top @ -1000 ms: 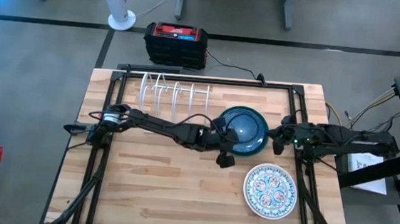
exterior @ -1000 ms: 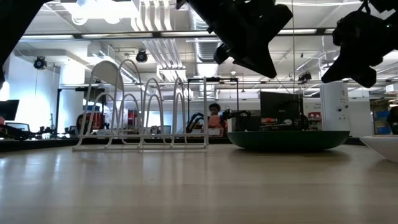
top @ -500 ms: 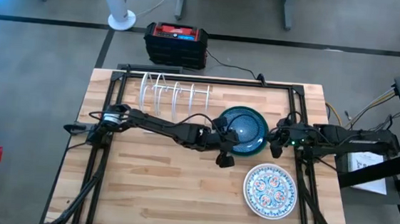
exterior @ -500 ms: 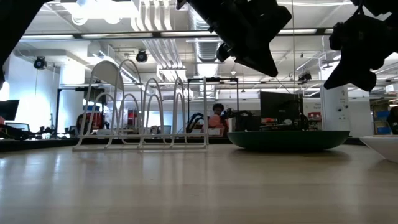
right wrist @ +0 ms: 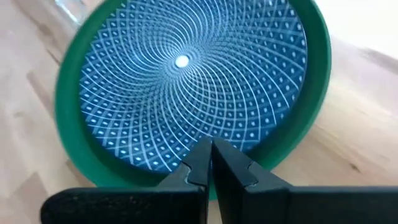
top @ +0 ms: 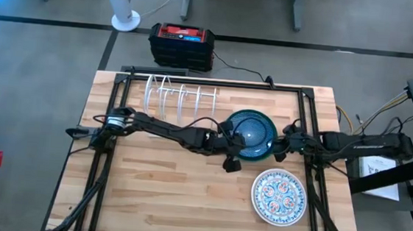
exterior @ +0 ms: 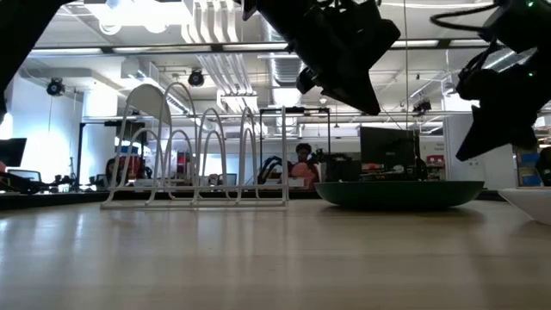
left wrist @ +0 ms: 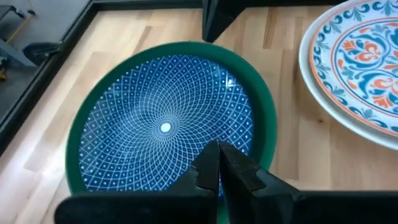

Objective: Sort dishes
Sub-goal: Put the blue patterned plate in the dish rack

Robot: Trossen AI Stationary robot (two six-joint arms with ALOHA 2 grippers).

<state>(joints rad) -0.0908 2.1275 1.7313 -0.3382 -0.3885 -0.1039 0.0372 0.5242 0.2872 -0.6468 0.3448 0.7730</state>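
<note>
Lowering right fingers [top: 281, 145] toward blue plate [top: 255, 132]

left arm: stretched across the table toward its middle
left gripper [left wrist: 219, 163]: fingers pressed together, raised
right arm: reaching inward from the right edge
right gripper [right wrist: 209, 158]: fingers closed, raised

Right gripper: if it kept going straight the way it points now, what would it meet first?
Most likely the blue patterned plate: the right gripper, shut, hangs above its near rim, pointing down at it. How high it hangs is hard to judge.
</note>
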